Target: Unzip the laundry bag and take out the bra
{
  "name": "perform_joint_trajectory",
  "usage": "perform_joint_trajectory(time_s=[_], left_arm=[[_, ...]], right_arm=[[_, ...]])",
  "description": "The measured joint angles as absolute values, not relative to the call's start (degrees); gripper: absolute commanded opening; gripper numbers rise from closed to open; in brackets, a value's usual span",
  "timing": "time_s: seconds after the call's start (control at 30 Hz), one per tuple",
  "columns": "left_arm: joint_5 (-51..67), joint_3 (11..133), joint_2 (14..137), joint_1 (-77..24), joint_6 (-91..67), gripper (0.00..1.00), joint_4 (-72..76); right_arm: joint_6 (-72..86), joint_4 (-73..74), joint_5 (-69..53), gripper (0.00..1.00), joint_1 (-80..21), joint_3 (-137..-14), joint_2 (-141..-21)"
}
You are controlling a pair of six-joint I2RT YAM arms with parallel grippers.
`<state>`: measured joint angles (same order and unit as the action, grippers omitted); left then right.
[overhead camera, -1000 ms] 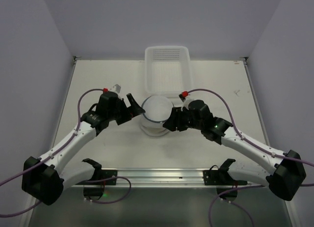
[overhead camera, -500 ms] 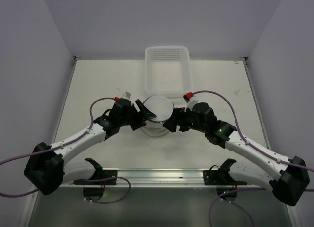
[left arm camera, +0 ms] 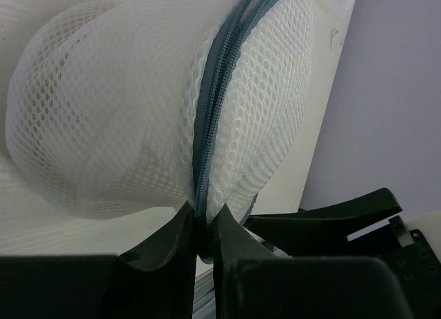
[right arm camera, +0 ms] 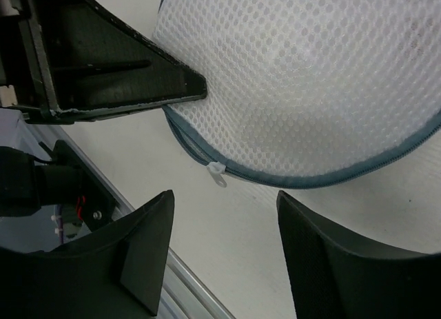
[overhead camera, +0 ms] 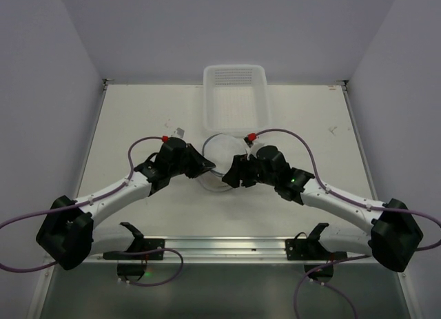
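The laundry bag (overhead camera: 224, 153), a round white mesh pouch with a grey-blue zip rim, lies in the middle of the table between both grippers. My left gripper (overhead camera: 207, 169) is shut on the bag's zip rim (left arm camera: 204, 195) at its left near edge; the mesh (left arm camera: 124, 112) bulges on both sides of the pinched rim. My right gripper (overhead camera: 232, 174) stands open just in front of the bag (right arm camera: 296, 78), its fingertips (right arm camera: 164, 202) apart over bare table. The small white zip pull (right arm camera: 218, 174) hangs from the rim between and just beyond them, untouched. The bra is hidden.
A rectangular white plastic basket (overhead camera: 234, 76) stands just behind the bag at the table's far edge. A metal rail (overhead camera: 220, 244) runs along the near edge between the arm bases. White walls close in the table on left, right and back.
My left gripper moved right to the bag and shut on its zip rim. The right gripper stayed about where it was, beneath the bag's near edge. The bag now looks tipped up.
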<state>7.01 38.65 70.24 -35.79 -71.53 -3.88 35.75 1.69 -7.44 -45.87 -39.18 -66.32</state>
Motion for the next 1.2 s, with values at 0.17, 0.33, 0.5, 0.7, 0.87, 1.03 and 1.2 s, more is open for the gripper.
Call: perform_joint_trajectory(time_s=[0.17, 0.33, 0.5, 0.7, 0.87, 1.03, 1.2], left_arm=[[7.0, 38.7, 70.2, -35.8, -71.6, 0.09, -3.9], [7.0, 38.7, 70.1, -35.8, -72.0, 0.08, -3.8], [7.0, 38.7, 70.1, -35.8, -72.0, 0.08, -3.8], [7.0, 38.7, 70.1, -35.8, -72.0, 0.07, -3.8], [6.8, 38.7, 70.2, -35.8, -72.0, 0.07, -3.8], [6.8, 38.7, 70.2, -35.8, -71.9, 0.06, -3.8], [6.6, 38.7, 70.2, -35.8, -71.8, 0.03, -3.9]], right_arm=[[35.6, 0.7, -7.2, 0.56, -47.4, -39.6, -70.4], [35.6, 0.8, -6.0, 0.52, -48.9, -41.8, -72.9], [35.6, 0.9, -4.2, 0.48, -49.7, -44.1, -74.7], [35.6, 2.4, -3.1, 0.46, -49.9, -46.2, -77.6], [36.1, 5.0, -1.4, 0.42, -50.5, -48.6, -79.7], [36.9, 6.4, 0.2, 0.22, -50.7, -49.3, -81.1], [36.6, 7.3, 1.4, 0.01, -50.7, -49.3, -81.2]])
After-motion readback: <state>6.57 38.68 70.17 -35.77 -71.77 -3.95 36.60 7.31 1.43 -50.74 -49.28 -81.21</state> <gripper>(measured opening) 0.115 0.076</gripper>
